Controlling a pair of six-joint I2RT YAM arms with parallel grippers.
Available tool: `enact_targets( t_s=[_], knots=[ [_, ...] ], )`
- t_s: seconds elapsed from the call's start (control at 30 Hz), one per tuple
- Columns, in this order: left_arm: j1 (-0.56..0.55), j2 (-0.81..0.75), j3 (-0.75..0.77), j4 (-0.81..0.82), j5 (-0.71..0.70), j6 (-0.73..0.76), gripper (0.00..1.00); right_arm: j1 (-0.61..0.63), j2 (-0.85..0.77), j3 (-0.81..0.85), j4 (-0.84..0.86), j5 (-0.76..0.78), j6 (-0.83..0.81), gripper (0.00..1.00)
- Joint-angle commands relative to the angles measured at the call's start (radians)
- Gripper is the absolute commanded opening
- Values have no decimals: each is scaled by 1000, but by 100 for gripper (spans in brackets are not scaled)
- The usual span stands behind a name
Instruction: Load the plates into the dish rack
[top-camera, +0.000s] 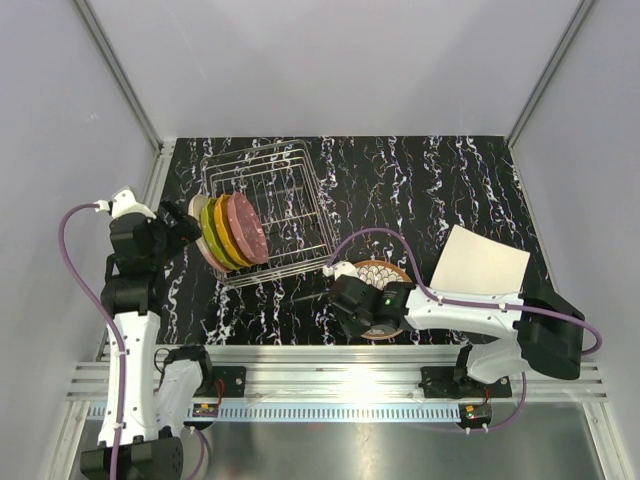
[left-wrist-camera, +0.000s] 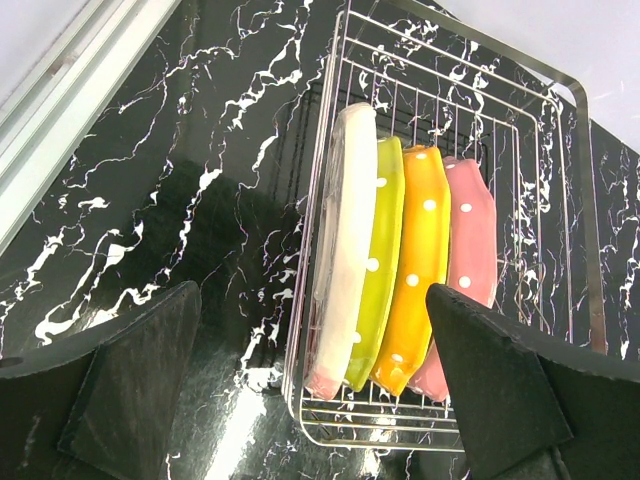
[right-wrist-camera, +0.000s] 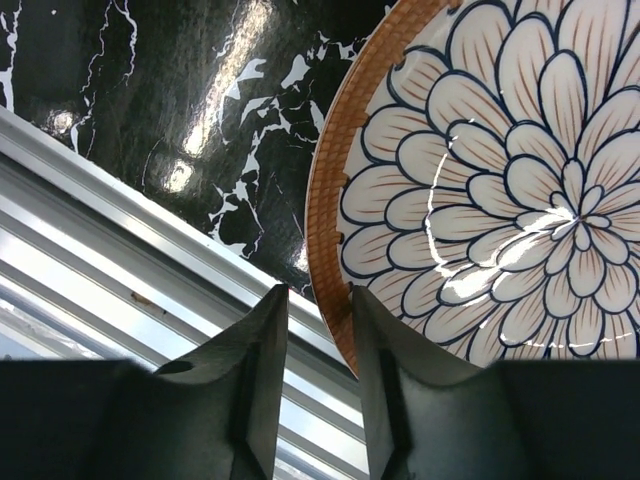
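Spotting four on edge at the left end of the dish rack (top-camera: 290, 200): cream plate (left-wrist-camera: 340, 250), lime-green plate (left-wrist-camera: 378, 250), orange plate (left-wrist-camera: 420, 260), pink plate (left-wrist-camera: 470, 240), packed face to face. Just left of the rack, left gripper (left-wrist-camera: 312, 292) spread wide, holding nothing. In front of the rack, petal-patterned plate (right-wrist-camera: 500, 200), right gripper (right-wrist-camera: 318, 295) straddling its brown rim; clamped or not, cannot tell. Further right of the rack, squarish white plate (top-camera: 480, 262).

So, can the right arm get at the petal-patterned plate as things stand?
Likely yes: the right tool sits at the brown rim of the petal-patterned plate, with a finger on either side of the edge and nothing in between.
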Motion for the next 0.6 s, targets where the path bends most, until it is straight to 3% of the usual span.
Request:
enact_targets(
  t_s=[0.0, 0.4, 0.57],
  knots=[
    [6, 5, 0, 52, 20, 4, 99, 11, 13, 31, 13, 27, 11, 37],
    [6, 6, 1, 52, 24, 1, 99, 9, 2, 28, 13, 35, 14, 0],
    [7, 3, 1, 51, 20, 4, 99, 9, -54, 46, 17, 29, 11, 0]
  ],
)
